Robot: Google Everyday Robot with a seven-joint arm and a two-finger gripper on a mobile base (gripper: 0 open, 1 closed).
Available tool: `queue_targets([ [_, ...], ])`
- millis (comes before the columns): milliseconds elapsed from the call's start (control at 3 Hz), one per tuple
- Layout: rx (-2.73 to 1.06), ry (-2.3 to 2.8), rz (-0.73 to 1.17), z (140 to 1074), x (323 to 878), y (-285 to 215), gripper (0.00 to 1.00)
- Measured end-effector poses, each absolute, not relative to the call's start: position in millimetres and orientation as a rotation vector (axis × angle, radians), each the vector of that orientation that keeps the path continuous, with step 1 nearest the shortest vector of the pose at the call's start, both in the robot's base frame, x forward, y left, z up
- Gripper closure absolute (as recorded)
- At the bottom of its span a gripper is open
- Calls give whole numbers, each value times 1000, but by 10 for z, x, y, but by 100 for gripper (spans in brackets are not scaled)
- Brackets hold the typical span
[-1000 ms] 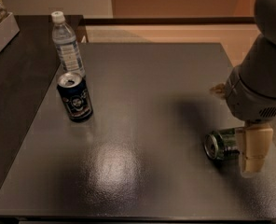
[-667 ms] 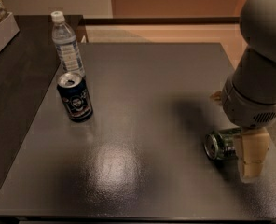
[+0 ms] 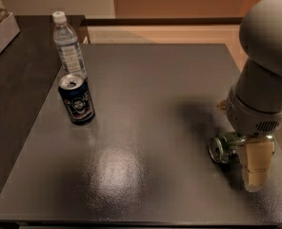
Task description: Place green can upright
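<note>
The green can (image 3: 225, 147) lies on its side at the near right of the bench (image 3: 150, 94). Its silver top with the pull-tab opening faces left, and only that end and a short band of the green body show. The rest is hidden behind the hand (image 3: 254, 165), which straddles the can, low over the bench, with a pale pad in front. The hand is open, not clamped on the can.

The bulky grey arm (image 3: 265, 66) rises from the hand up the right edge. Well apart, at the far left of the bench, a dark blue can (image 3: 76, 99) with a round white emblem stands upright. A clear water bottle (image 3: 69, 45) with a white cap stands just beyond it.
</note>
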State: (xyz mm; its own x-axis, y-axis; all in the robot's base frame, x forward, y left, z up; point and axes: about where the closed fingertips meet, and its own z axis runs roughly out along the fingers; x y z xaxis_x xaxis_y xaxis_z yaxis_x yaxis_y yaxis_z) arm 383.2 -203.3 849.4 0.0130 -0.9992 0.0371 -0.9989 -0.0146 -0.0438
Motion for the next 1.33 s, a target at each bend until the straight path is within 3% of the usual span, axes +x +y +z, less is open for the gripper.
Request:
queue_targets([
  [333, -2218, 2202, -66, 8473, 3800, -2009, 18],
  [1333, -2170, 2171, -33, 8662, 3807, -1971, 87],
])
